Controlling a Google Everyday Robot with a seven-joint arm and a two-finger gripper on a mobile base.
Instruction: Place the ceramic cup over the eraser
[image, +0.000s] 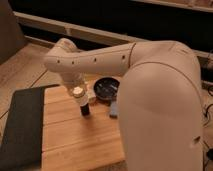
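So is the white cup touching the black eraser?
Cannot tell. In the camera view the ceramic cup, at the hand, sits right above the eraser; no gap or contact shows plainly.

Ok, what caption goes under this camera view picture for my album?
The gripper and ceramic cup sit right above the eraser on the wooden table.

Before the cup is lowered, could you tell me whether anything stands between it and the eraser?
Nothing visible does. The ceramic cup is at the gripper, right above the eraser; the black bowl and blue-grey piece lie off to one side.
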